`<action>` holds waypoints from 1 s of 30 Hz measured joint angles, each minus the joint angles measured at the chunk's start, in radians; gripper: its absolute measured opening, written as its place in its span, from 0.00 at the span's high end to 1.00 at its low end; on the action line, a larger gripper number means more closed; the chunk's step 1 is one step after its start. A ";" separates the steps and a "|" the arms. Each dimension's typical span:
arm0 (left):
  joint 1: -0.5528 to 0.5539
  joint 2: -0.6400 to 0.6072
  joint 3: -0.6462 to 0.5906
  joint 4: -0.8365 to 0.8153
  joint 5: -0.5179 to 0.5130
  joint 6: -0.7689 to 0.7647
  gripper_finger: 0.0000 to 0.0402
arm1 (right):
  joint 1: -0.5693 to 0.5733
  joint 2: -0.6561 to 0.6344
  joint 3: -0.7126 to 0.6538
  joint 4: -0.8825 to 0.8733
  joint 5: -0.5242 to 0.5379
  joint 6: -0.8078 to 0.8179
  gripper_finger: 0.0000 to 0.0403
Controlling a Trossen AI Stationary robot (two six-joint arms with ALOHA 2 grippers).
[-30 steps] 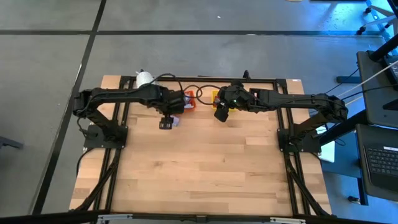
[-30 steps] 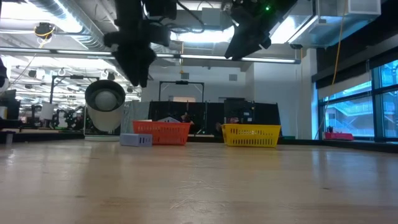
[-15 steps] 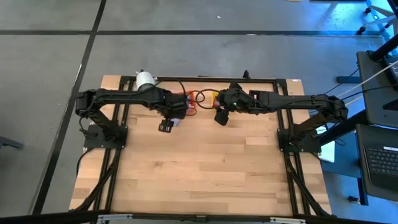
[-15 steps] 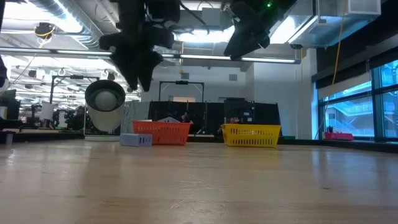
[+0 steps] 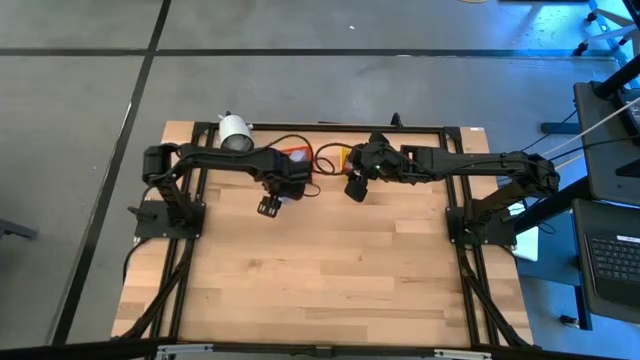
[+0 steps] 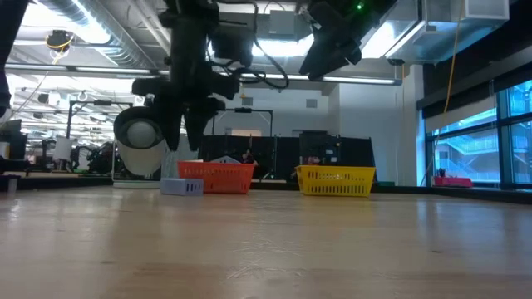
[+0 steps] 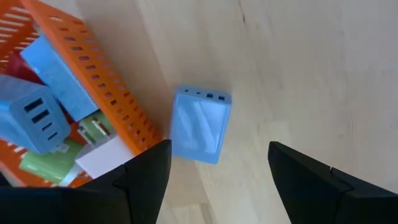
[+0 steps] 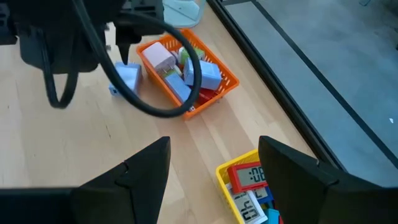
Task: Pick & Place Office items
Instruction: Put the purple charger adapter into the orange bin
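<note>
Left gripper (image 7: 214, 168) spread, empty, above pale-blue flat block (image 7: 200, 124): rounded corners, small ports on one edge, lying beside orange bin (image 7: 102, 87).

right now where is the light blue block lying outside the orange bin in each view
High view: light blue block under the left arm, mostly hidden.
Low view: left of the orange bin, at.
Left wrist view: centre.
Right wrist view: upper left.
Shared landmark: the orange bin beside it.
</note>
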 joint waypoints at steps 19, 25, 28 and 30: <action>0.031 0.065 -0.067 0.082 -0.024 0.084 0.35 | 0.023 0.000 0.000 -0.006 0.000 0.000 0.39; 0.033 0.065 -0.100 0.132 -0.037 0.101 0.35 | 0.022 0.000 0.000 -0.005 0.000 0.000 0.39; 0.035 0.065 -0.100 0.172 -0.054 0.123 0.35 | 0.022 0.000 0.000 -0.005 -0.006 0.000 0.39; 0.044 0.065 -0.100 0.175 -0.043 0.132 0.35 | 0.022 0.000 0.000 -0.004 -0.022 0.000 0.39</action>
